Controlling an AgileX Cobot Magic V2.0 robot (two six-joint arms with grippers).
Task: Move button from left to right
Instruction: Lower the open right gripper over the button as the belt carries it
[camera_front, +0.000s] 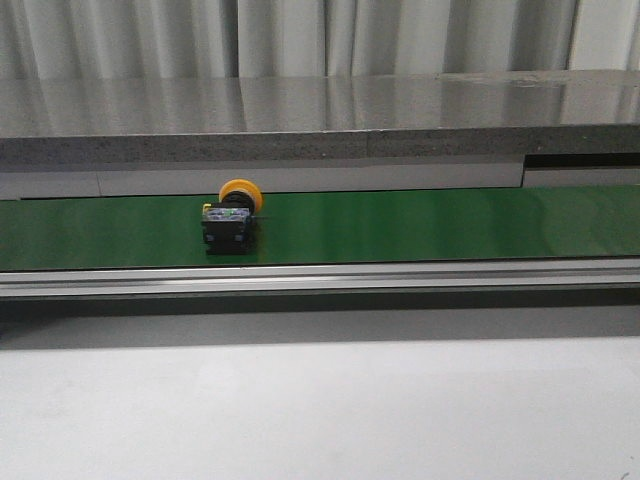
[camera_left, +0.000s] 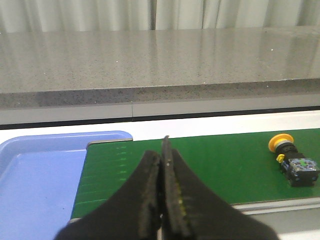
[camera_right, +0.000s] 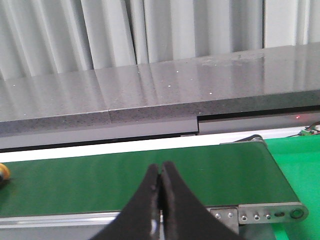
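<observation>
Left gripper (camera_left: 162, 150), fingers pressed together and empty, points toward the green conveyor belt (camera_left: 200, 165), the nearer of the two to the button (camera_left: 292, 160), which lies off to its right, tipped on its side, yellow cap pointing away; the right gripper (camera_right: 161, 172), likewise closed, sees only the cap's edge.

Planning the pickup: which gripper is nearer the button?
Left. The left gripper sees the whole button off to one side; the right gripper sees only its cap edge.

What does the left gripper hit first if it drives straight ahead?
Probably bare green belt: the shut left gripper points at it. The button lies well off to one side. Depth is unclear.
</observation>
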